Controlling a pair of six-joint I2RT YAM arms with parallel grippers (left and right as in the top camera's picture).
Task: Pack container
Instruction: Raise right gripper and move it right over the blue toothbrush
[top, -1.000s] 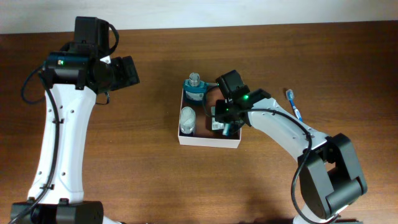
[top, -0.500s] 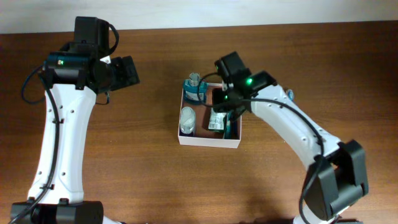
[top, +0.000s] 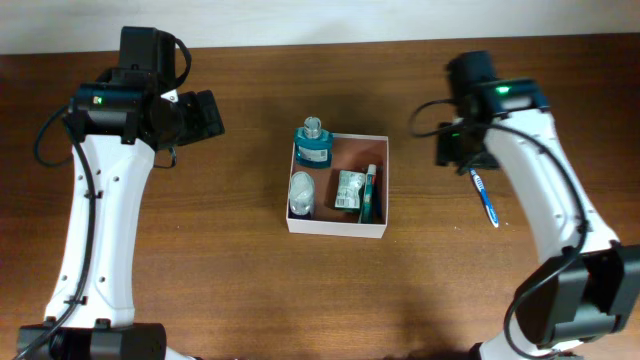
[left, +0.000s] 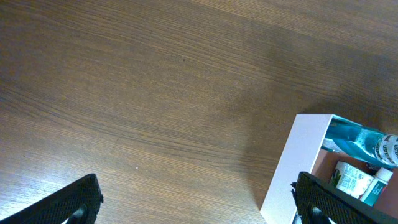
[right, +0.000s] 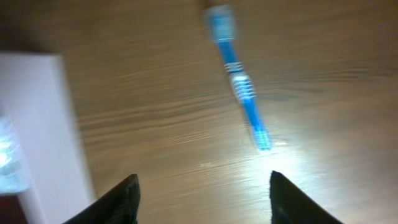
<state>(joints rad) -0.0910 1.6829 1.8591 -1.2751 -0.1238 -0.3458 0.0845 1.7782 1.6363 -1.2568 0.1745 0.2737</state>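
The cardboard container (top: 337, 228) sits mid-table holding a teal bottle (top: 313, 143), the right gripper (right: 202, 193) spread empty above a blue toothbrush (right: 242, 93), and the left gripper (left: 199, 202) gaping wide apart.

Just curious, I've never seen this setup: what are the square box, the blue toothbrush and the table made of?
The box looks like cardboard: thin, matte white walls, reddish-brown inside. The toothbrush seems plastic, smooth blue with white bands. The table shows wood grain with slight sheen; solid wood or laminate, I cannot tell.
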